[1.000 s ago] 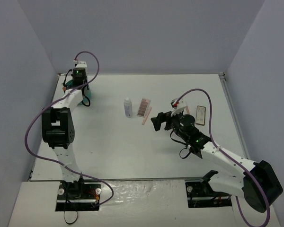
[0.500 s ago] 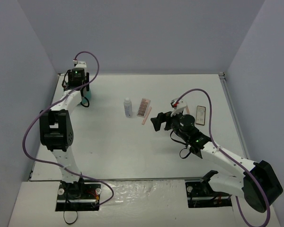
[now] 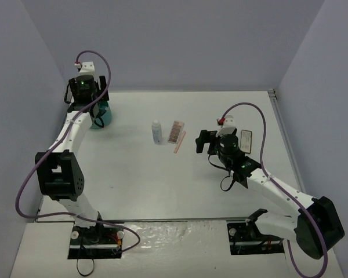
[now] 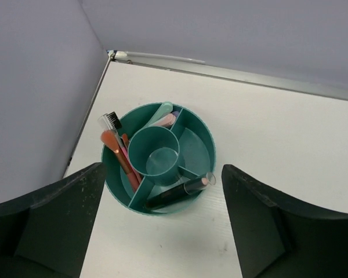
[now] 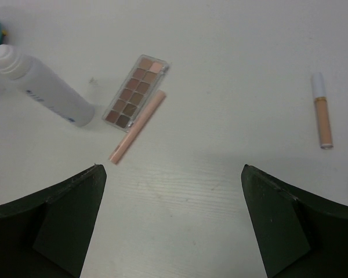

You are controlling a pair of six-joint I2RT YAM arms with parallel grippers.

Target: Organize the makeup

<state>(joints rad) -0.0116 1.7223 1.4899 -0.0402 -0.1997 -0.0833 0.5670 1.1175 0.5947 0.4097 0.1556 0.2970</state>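
The left gripper [image 4: 168,231] was held above the teal tub [image 4: 195,152] near the table's [image 5: 220,46] far left corner, its jaws spread wide with nothing between them. In the tub's outer compartments were seen a bristled brush [image 4: 109,122], an orange brush [image 4: 117,152], a pink stick [image 4: 166,120], a teal stick [image 4: 161,109] and a black stick [image 4: 173,195] with a clear cap. The right gripper [image 5: 171,226] was likewise held released and empty over the middle of the table. Ahead of it the white bottle [image 5: 46,87] was found just beside the palette [image 5: 135,91], with a pink pencil [image 5: 137,126] lying along the palette's edge. A white-capped beige tube [image 5: 322,119] was seen well apart to the right, and the compact [image 3: 246,141] was seen just beside the right wrist in the top view.
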